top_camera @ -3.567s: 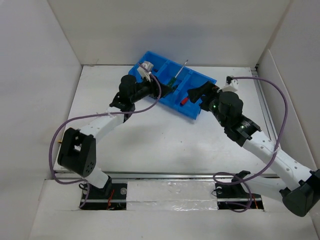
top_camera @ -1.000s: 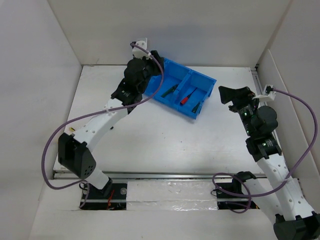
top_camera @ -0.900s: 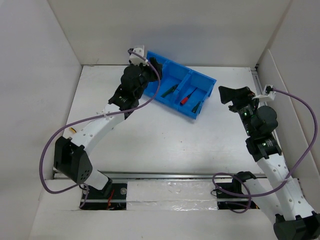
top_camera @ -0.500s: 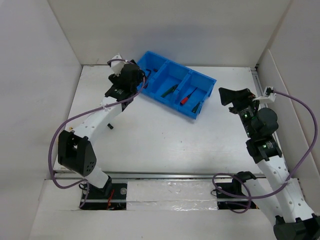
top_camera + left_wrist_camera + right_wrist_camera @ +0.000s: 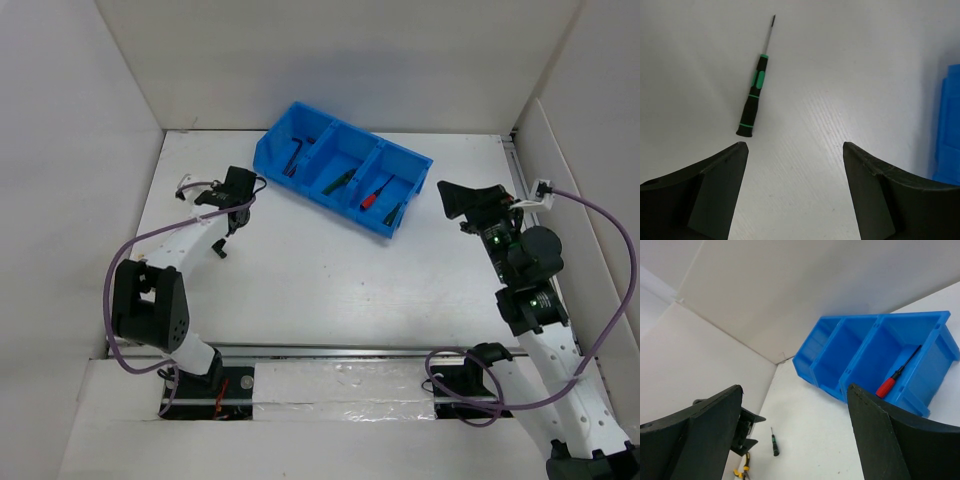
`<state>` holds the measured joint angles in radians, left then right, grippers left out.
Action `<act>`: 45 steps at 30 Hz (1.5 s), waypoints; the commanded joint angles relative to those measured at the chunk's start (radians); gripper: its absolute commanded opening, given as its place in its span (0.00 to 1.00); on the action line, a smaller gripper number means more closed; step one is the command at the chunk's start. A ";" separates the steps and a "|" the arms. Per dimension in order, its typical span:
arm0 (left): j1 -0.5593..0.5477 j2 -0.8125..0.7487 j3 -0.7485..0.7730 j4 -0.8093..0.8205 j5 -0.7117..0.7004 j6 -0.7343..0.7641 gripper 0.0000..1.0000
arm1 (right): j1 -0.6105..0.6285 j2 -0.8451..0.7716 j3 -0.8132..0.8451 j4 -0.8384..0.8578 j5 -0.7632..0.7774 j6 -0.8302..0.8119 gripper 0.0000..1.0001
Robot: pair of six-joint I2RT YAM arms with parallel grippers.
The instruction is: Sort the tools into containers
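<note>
Blue bin (image 5: 320,195): sits at the far middle of the table (image 5: 330,290), skewed, with three compartments in a row.
- Left compartment: one dark hex key (image 5: 293,152) and another small dark item.
- Middle compartment: one green-handled tool (image 5: 340,181), type not clear.
- Right compartment: a red-handled screwdriver (image 5: 371,197) lying diagonally, and beside it at the near end a dark green-marked tool (image 5: 395,213), too small to identify.

Outside the bin: one green-and-black screwdriver (image 5: 752,102) lies flat on the table, well to the left of the bin and nearer the arm bases. Its blade points away from the left gripper and its butt end points towards it.

Left gripper (image 5: 795,147): jaws spread wide, nothing between them. It hangs above the table with the loose screwdriver just ahead of its left finger, not touching. A corner of the bin shows at the right edge of the left wrist view, apart from the fingers. From above, the left arm (image 5: 185,240) runs just beside the screwdriver, and its purple cable (image 5: 120,270) loops out to the left.

Right gripper (image 5: 795,389): jaws spread wide, holding nothing. It is raised off the table to the right of the bin and faces across it.

Surroundings: white walls (image 5: 330,60) enclose the table on the left, back and right
</note>
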<state>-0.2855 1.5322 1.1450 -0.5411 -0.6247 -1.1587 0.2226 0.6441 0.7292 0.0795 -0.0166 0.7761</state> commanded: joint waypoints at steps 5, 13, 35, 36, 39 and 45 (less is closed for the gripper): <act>0.008 0.057 0.002 -0.163 -0.083 -0.190 0.72 | -0.005 -0.024 -0.014 0.045 -0.040 0.032 0.89; 0.080 0.201 0.023 -0.157 -0.009 -0.162 0.71 | -0.005 0.028 -0.010 0.062 -0.057 0.032 0.89; 0.167 0.353 0.021 -0.002 0.057 -0.078 0.37 | -0.005 0.055 -0.019 0.077 -0.029 0.019 0.88; 0.167 0.359 0.027 0.001 0.065 -0.069 0.29 | -0.005 0.060 -0.019 0.077 -0.026 0.022 0.88; 0.167 0.368 0.036 0.003 0.078 -0.056 0.00 | -0.005 0.063 -0.017 0.074 -0.022 0.020 0.88; 0.089 0.240 0.053 0.085 0.158 0.099 0.00 | -0.005 0.046 -0.017 0.060 0.000 0.014 0.88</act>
<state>-0.1310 1.8477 1.1763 -0.5335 -0.5499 -1.1385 0.2226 0.7097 0.7052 0.0963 -0.0330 0.8043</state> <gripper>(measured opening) 0.131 0.884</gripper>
